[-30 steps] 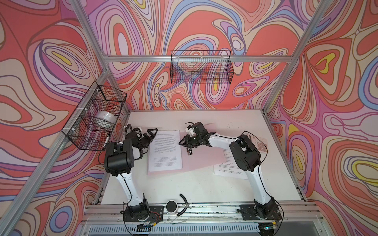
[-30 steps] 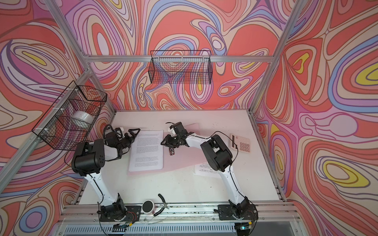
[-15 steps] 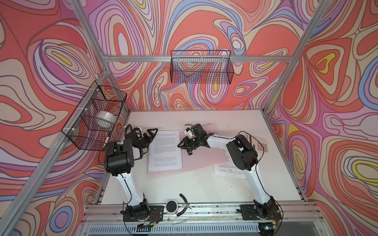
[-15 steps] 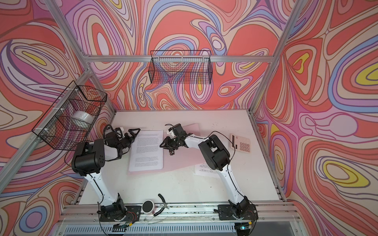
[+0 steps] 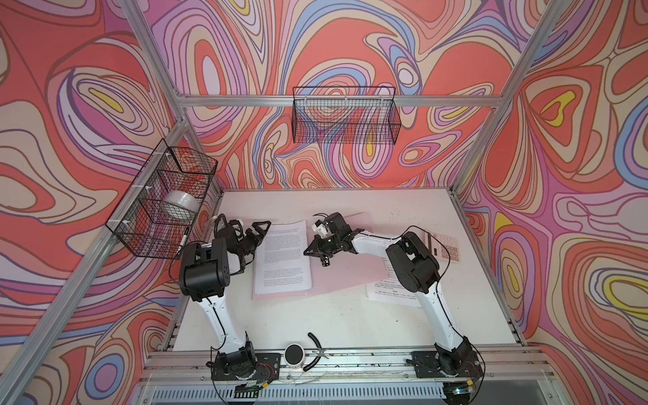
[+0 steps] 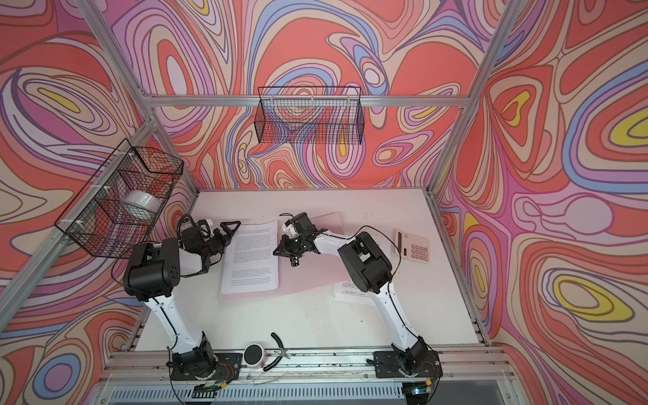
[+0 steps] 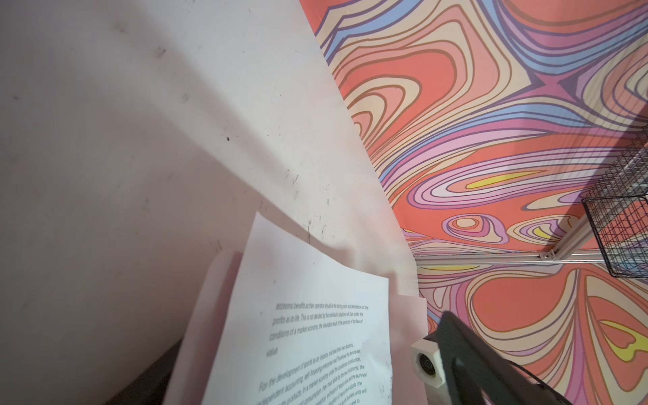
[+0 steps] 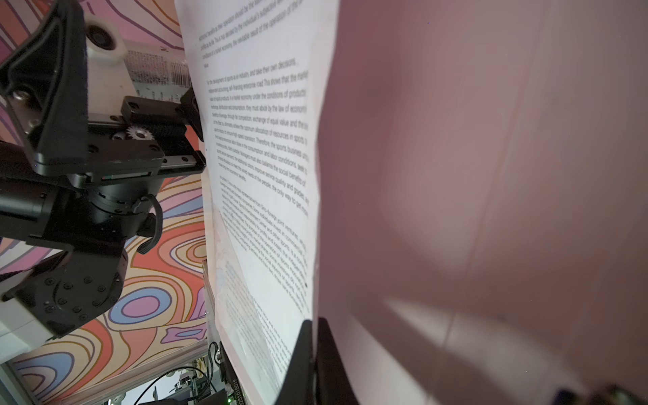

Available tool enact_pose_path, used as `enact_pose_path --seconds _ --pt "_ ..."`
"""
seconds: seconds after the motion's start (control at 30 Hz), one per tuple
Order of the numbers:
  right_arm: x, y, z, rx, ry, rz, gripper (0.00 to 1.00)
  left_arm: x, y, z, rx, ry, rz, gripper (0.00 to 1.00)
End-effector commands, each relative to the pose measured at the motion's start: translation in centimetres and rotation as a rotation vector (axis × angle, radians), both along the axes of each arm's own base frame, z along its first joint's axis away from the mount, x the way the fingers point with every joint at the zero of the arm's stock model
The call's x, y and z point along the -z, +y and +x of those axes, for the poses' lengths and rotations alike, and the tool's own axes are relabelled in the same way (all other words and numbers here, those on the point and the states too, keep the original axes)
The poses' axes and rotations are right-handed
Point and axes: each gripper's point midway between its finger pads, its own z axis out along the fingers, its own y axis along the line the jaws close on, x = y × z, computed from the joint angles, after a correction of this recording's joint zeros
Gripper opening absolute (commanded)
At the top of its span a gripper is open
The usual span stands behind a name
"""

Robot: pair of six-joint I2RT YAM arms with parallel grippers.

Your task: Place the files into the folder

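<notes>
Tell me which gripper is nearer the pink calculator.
Right. The right gripper is at the printed sheet's right edge, the open folder's bare leaf lying between it and the calculator. The left gripper is farther, off that sheet's left edge.

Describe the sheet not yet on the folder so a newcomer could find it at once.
Find the white table, then the right arm. Under its elbow lies the loose sheet. Unlike the sheets on the pink folder, it lies beside the folder, partly covered by the arm.

A sheet (image 5: 282, 259) on the folder's (image 5: 350, 277) left half, a second sheet (image 5: 392, 297) by its right edge, calculator (image 5: 445, 247) farther right on the tabletop (image 5: 350, 322).
</notes>
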Motion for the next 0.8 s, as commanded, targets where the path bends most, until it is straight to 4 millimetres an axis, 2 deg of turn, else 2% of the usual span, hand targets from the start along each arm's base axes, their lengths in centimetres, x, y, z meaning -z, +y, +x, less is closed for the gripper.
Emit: enact_pose_path --seconds 0.0,0.53,0.63,0.77 --pt "0.4 -0.1 0.7 0.004 -0.026 -0.025 0.0 -0.3 0.3 0.2 0.004 -0.028 -0.001 0.96" --pt "0.1 -2.0 1.7 0.039 -0.06 -0.044 0.0 -0.2 0.2 0.3 0.007 -0.026 -0.002 0.96" --pt "-0.1 -2.1 2.1 0.039 -0.066 -0.04 0.0 -0.2 0.2 0.2 0.008 -0.024 -0.003 0.96" --pt "-0.7 -1.2 2.2 0.003 -0.054 -0.004 0.0 -0.2 0.2 0.3 0.008 -0.024 -0.003 0.96"
